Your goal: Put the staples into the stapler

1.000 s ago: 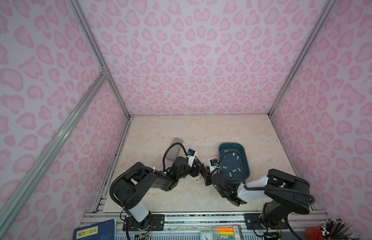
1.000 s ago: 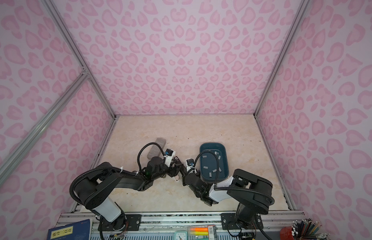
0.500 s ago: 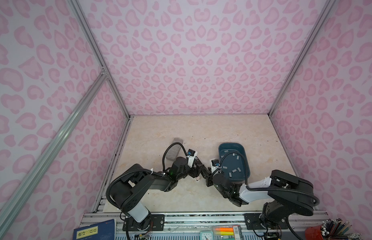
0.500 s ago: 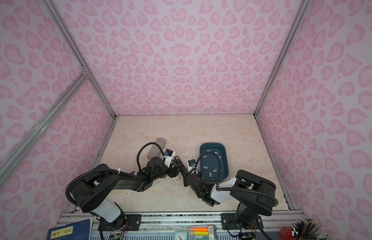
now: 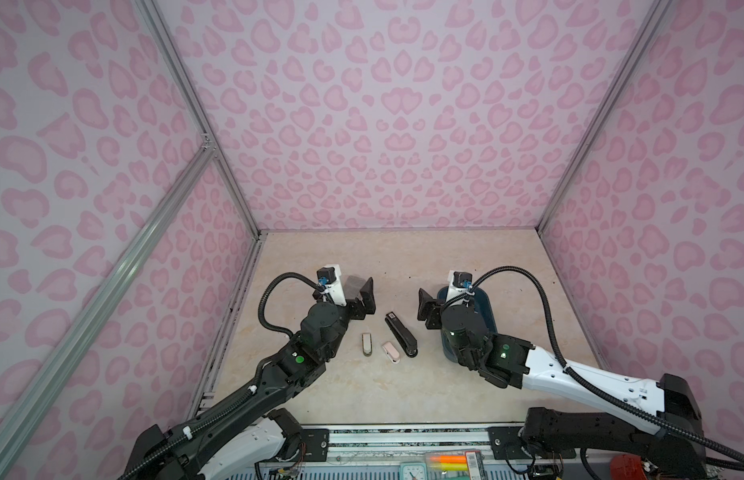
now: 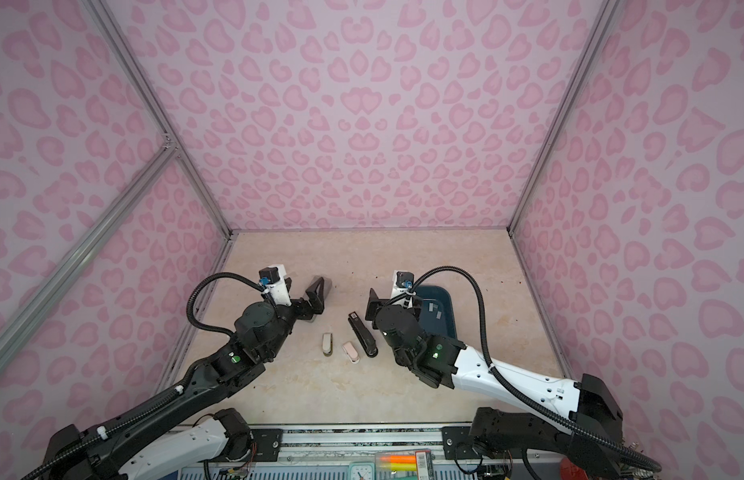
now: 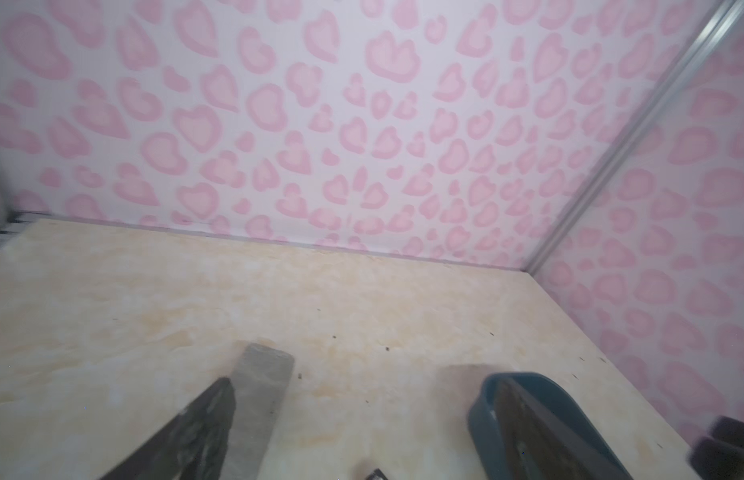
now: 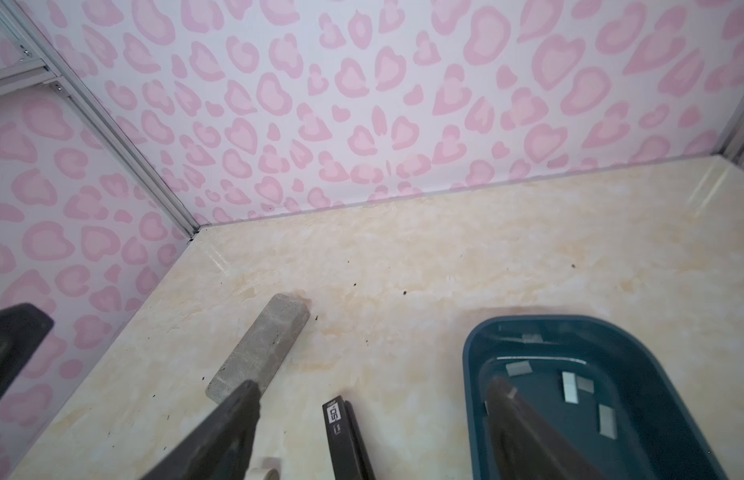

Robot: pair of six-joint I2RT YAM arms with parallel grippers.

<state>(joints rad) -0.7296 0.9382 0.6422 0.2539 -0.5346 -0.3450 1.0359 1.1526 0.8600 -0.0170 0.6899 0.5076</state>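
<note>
The black stapler (image 5: 400,334) (image 6: 362,334) lies closed on the table between the two arms, touched by neither gripper. The right wrist view shows its labelled end (image 8: 345,436). The staples (image 8: 570,386) (image 6: 434,307) are small grey strips lying loose in the teal tray (image 5: 488,307) (image 8: 470,374). My left gripper (image 5: 347,291) (image 6: 304,291) (image 7: 362,428) is raised left of the stapler, open and empty. To the stapler's right, my right gripper (image 5: 441,301) (image 6: 393,305) (image 8: 374,419) hangs over the tray's near edge, open and empty.
A grey speckled block (image 5: 356,282) (image 8: 262,345) lies behind the left gripper. A small beige stapler (image 5: 366,344) and a small pink stapler (image 5: 391,352) lie just left of the black one. Pink patterned walls enclose the table on three sides.
Both grippers were low and close together at the stapler. They have opened, lifted and drawn apart, leaving the stapler lying on the table.
</note>
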